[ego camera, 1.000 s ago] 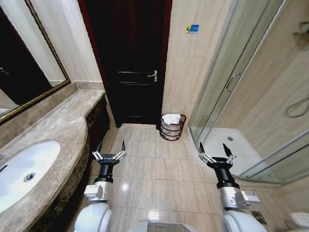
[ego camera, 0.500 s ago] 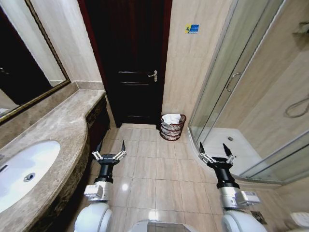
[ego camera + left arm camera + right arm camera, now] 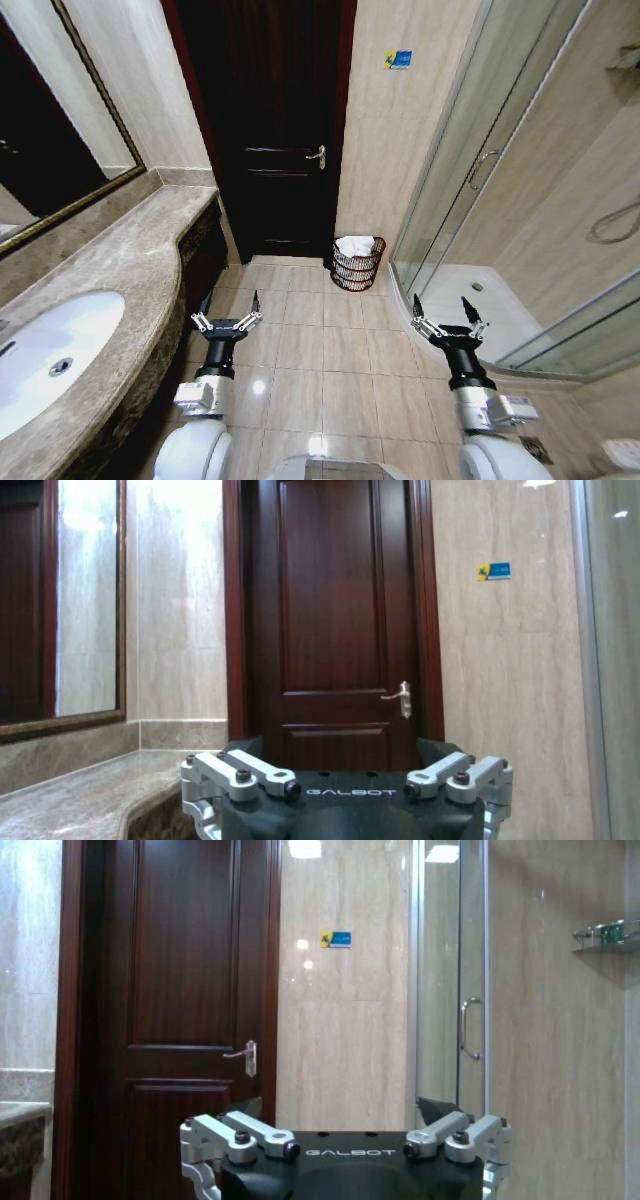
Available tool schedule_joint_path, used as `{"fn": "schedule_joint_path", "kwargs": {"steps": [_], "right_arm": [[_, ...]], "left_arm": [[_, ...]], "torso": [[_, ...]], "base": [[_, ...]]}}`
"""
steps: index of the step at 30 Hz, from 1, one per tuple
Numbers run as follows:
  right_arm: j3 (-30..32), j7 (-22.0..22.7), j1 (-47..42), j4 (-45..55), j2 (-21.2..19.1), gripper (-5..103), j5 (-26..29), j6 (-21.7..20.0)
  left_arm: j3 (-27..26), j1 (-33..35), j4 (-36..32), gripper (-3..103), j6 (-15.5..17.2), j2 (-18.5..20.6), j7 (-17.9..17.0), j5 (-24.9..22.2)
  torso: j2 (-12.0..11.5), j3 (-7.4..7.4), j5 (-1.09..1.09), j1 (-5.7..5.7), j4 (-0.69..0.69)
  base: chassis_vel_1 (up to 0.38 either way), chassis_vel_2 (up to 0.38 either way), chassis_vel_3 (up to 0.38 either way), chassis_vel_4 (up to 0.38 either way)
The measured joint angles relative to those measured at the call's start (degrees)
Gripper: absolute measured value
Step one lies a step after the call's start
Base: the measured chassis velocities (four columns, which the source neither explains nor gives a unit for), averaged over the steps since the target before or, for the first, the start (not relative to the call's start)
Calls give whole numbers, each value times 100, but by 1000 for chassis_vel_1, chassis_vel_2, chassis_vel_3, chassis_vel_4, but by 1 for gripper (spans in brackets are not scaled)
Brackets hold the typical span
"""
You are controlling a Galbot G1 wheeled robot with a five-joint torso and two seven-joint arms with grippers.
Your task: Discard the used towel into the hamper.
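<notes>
The hamper (image 3: 356,273), a small dark red-brown wire-mesh basket, stands on the tiled floor against the wall between the door and the shower. A white towel (image 3: 357,245) lies bunched inside it, showing above the rim. My left gripper (image 3: 230,300) is held over the floor beside the vanity, open and holding nothing. My right gripper (image 3: 441,303) hangs open near the shower's curved threshold, also holding nothing. Both grippers are well short of the hamper, one to each side of it.
A marble vanity counter (image 3: 120,270) with a white sink (image 3: 50,355) runs along the left under a framed mirror. The dark wooden door (image 3: 270,130) is shut ahead. The glass shower enclosure (image 3: 480,200) takes up the right. Beige floor tiles (image 3: 320,350) lie open between my arms.
</notes>
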Motion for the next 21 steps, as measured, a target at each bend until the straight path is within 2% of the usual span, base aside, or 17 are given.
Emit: {"fn": "schedule_joint_path", "kwargs": {"steps": [21], "right_arm": [[0,0,0,0,0,100,0,0]], "left_arm": [[0,0,0,100,0,0,0,0]], "torso": [[0,0,0,0,0]], "base": [[0,0,0,0]]}}
